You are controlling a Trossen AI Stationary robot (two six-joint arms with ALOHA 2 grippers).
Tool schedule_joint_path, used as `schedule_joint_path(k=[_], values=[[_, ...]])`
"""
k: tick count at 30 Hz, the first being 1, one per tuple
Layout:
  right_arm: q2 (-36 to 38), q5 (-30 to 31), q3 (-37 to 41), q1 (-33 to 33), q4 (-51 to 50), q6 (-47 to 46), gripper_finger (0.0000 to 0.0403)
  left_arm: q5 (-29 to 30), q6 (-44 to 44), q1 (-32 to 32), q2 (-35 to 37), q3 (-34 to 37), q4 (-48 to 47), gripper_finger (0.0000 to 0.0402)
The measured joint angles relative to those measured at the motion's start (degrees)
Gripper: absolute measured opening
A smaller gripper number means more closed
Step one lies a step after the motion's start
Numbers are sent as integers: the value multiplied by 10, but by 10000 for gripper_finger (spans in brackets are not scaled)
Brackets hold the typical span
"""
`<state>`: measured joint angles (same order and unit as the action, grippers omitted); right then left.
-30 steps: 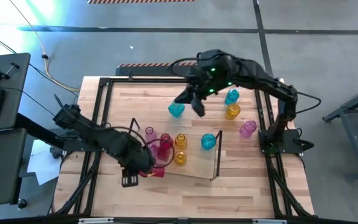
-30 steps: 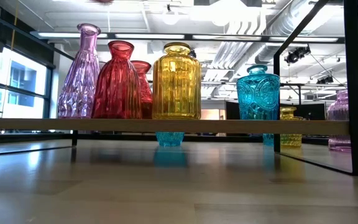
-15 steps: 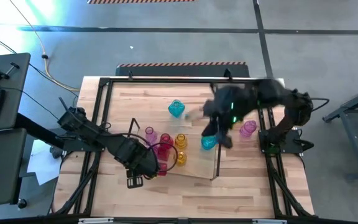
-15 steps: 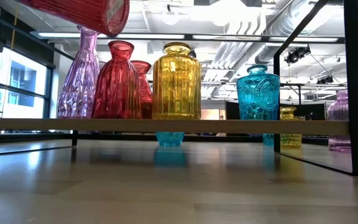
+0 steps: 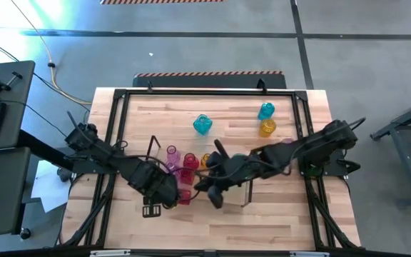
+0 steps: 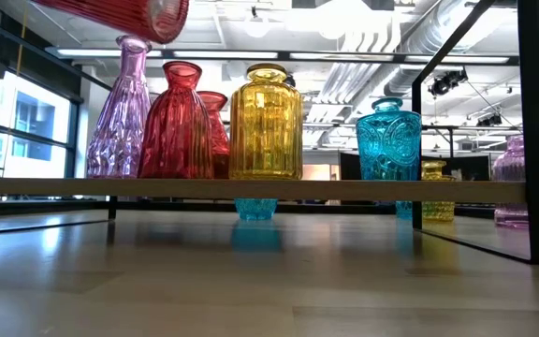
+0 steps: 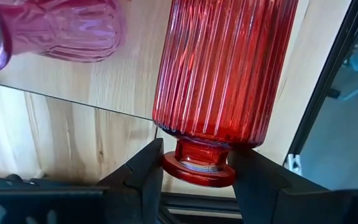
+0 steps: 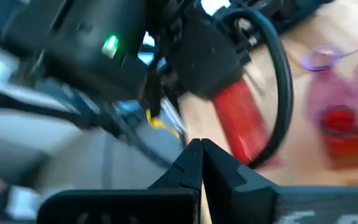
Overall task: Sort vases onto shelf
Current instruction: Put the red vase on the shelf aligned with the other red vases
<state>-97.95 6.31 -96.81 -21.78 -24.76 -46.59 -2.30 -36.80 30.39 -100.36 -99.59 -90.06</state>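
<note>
My left gripper hangs above the near left corner of the shelf, shut on a red ribbed vase. That vase also shows at the top of the low view. On the shelf board stand two purple vases, two red vases, two yellow ones and a cyan one. My right gripper is shut on nothing. It reaches across the shelf's near side, close to the left gripper; its arm hides the shelf's right part in the high view. My left gripper pinches the red vase's narrow neck, just behind the flared rim at that end, between its two fingers. The fingers come from above and lie across the vase. The vase is lifted clear and lies near level, its free end a little lower.
A cyan vase stands on the table behind the shelf. Another cyan vase and a yellow one stand at the far right. A black frame runs around the table. A pink vase shows behind the shelf's right end frame.
My right gripper has swung from the table's far side toward the near edge, across the shelf, sinking and rolling, and now lies close to the left gripper. The red vase in my left gripper has come down into the top of the low view.
</note>
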Motion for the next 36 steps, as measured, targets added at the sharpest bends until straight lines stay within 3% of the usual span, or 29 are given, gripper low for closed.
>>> schedule_joint_path(k=[4, 6, 14, 24, 36], values=[[0, 25, 88, -3, 170, -82, 0, 12, 10, 8, 0, 0, 0, 147], [0, 52, 118, -8, 208, -117, 0, 17, 15, 9, 0, 0, 0, 145], [1, 172, 161, -45, 214, -202, 0, 59, 27, -3, 0, 0, 0, 148], [-46, 171, 162, -57, 199, -262, 0, 63, 64, -23, 0, 0, 1, 148], [-100, 224, 162, -64, 278, -303, 0, 54, 90, -5, 0, 0, 0, 148]])
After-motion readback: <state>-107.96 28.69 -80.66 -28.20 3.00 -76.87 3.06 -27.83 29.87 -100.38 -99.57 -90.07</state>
